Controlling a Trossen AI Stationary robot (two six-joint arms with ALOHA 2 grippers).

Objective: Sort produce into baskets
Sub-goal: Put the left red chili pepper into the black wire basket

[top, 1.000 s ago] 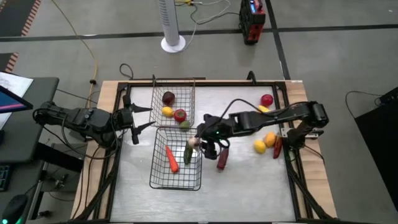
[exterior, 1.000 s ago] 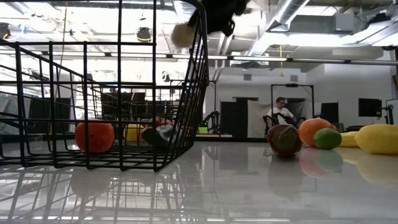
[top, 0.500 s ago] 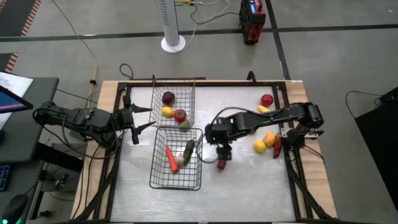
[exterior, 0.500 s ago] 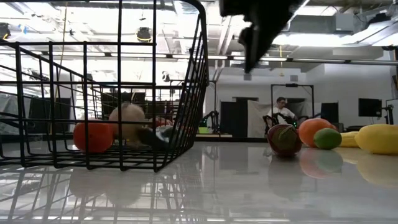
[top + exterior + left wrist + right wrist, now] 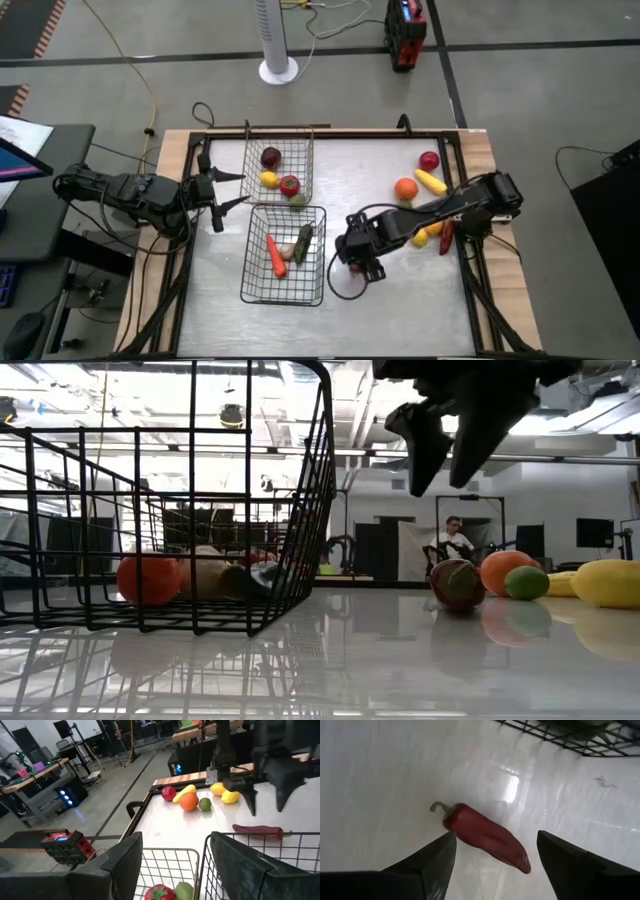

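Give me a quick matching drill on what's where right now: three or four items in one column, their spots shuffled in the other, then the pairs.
Items:
1. long orange piece
2. dark red pepper
3. round dark red piece
4. left gripper

Places:
A. on the bare table under the open right gripper
B. in the far basket
C. in the near basket
D. open, outside the baskets at the table's left edge

Pairs: 1-C, 2-A, 3-B, 4-D

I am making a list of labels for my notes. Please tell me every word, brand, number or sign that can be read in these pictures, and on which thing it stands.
No text can be read anywhere.
Red device on the floor: lit panel, too small to read.
Produce, baskets, table: no labels.
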